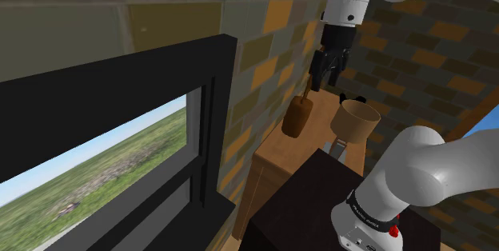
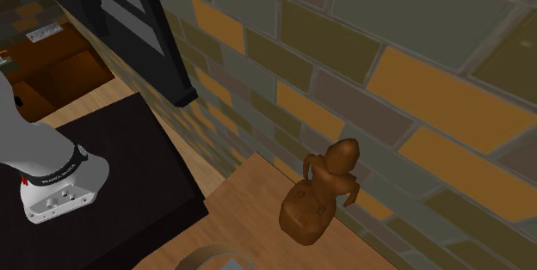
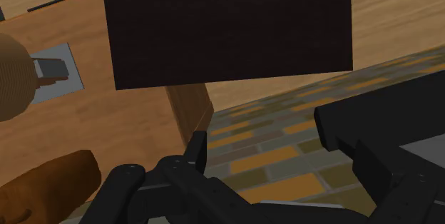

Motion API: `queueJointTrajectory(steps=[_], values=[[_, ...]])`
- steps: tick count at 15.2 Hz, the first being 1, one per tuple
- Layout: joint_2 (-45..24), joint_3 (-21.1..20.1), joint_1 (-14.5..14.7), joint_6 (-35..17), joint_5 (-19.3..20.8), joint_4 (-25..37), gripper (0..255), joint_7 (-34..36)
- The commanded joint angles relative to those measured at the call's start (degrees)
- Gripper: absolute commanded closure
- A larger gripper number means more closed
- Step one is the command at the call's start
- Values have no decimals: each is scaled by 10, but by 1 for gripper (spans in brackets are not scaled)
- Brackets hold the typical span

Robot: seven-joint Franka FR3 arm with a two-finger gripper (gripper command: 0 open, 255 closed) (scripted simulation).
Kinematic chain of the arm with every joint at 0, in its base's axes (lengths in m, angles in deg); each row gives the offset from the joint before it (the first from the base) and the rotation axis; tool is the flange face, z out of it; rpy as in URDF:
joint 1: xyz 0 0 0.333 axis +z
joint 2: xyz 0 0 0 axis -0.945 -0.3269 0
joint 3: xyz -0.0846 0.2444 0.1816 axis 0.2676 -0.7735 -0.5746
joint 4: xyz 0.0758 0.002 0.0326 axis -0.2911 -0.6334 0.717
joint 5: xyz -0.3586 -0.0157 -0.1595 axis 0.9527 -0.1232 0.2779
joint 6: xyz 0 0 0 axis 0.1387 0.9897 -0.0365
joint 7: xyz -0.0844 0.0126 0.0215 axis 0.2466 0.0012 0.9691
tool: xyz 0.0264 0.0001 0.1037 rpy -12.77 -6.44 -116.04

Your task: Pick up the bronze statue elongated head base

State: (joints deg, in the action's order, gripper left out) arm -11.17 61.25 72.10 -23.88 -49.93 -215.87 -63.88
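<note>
While the brown statue (image 1: 296, 118) stood on the wooden tabletop (image 1: 280, 149), close to the edge that runs along the brick wall (image 1: 264, 41), nothing was holding it. In the second exterior view I saw it just beside that wall, with its rounded base on the wood and its long narrow head above.

The gripper (image 1: 326, 80) hung above the statue with its fingers pointing down and spread apart. In the wrist view I could see the bricks through the gap between them. The statue lay beside one finger there, not between the two, so I judged that the hand was not lined up over it.

I supposed the hand was high and opened so that it could come down around the narrow upper part, which looked easier to clasp than the wide base. The wall was so near that it left little room for the finger on that side, and I thought the descent would need care.

A tan bowl (image 1: 356, 121) stood on the same tabletop, near the statue on the side away from the wall. Past the tabletop's near edge was the dark stand (image 1: 312, 201) that carried the arm.
</note>
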Motion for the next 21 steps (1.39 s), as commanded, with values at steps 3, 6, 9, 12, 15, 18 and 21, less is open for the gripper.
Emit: queueJointTrajectory(steps=[3,6,9,12,15,18,21], values=[[-9,-7,-12,-49,12,-26,0,19],[-28,-17,-32,-123,32,-58,0,50],[-55,-26,-54,-198,55,-85,0,83],[-88,-34,-79,-271,82,-103,0,121],[-128,-41,-107,-342,114,-115,0,163],[-173,-49,-139,-410,152,-118,0,211],[-222,-57,-175,-471,200,-114,0,267]])
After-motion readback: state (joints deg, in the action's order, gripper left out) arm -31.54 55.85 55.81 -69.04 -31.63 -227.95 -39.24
